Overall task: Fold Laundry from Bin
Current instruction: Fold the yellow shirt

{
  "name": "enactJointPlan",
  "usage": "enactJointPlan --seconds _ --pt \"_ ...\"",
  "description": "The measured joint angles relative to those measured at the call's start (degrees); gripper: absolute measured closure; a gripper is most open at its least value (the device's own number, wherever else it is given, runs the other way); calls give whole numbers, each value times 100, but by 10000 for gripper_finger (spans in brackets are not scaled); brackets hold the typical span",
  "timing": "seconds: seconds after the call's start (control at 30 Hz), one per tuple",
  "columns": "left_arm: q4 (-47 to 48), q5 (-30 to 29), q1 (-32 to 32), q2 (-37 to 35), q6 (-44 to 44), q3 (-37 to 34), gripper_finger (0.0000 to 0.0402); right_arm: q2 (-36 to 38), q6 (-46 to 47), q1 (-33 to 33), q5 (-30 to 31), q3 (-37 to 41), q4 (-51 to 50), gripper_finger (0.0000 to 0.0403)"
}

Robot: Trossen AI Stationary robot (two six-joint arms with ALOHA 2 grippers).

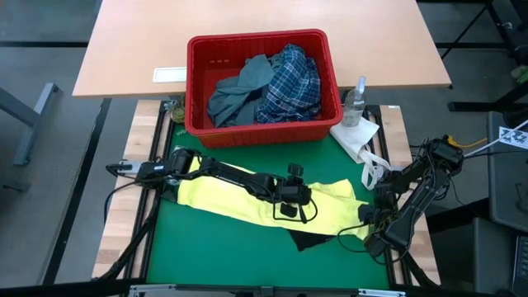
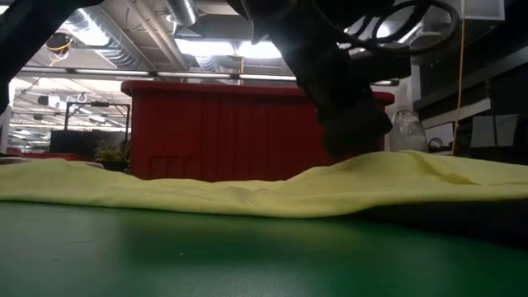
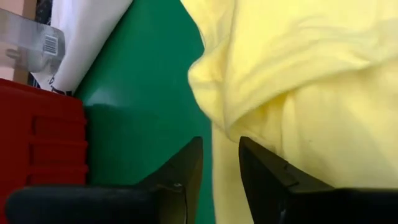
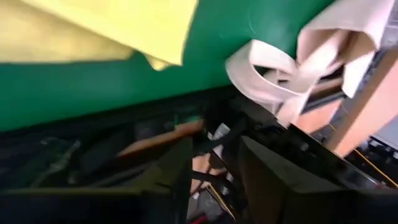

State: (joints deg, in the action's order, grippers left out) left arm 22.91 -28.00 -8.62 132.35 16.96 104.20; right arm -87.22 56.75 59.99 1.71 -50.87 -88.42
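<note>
Yellow garment (image 1: pixel 247 198) spread on green tabletop (image 1: pixel 214 247) at 6 o'clock from red bin (image 1: pixel 262 124); left gripper (image 1: pixel 288 206) parted above, right gripper (image 1: pixel 373 245) released at edge. Best smoothed before creasing.

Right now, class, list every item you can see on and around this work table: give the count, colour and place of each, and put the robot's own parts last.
bin: one, red, far edge of the green mat.
grey-blue garment: one, inside the bin, left part.
plaid shirt: one, blue-white, inside the bin, right part.
yellow garment: one, spread across the mat.
dark garment: one, poking out from under the yellow garment's near edge.
cloth tote bag: one, white, right of the bin.
clear bottle: one, beside the bin's right wall.
green mat: one, covering the table.
left claw: one, dark, over the yellow garment, fingers apart.
right claw: one, dark, at the mat's right edge, fingers apart.
</note>
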Motion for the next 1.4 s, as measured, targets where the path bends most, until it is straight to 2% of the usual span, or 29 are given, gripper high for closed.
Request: enactJointPlan --seconds 0.13,0.4,0.53,0.63,0.73,0.97,1.17,1.4 --pt "77 42 -2 -199 4 0 315 0 -1 0 -219 0 -160 260" --pt "103 108 -167 -303 -72 204 329 2 -2 0 -330 -17 -39 267" --pt "-225 778 -268 -310 -428 216 331 2 -2 0 -315 -20 275 267" --pt "-555 1329 -328 -310 -830 216 331 2 -4 0 -98 -20 713 267" --pt "-945 1608 -370 -315 -1186 177 331 2 -15 0 184 -20 1268 267" --pt "-1532 1675 -354 -168 -1532 9 331 2 -122 0 834 -20 2270 267" --pt "-1455 1687 -328 38 -1676 -96 331 -4 -211 0 1539 -7 2727 267" --pt "-1403 1727 -330 381 -1686 -92 331 -293 -318 4 1274 -4 2865 267"
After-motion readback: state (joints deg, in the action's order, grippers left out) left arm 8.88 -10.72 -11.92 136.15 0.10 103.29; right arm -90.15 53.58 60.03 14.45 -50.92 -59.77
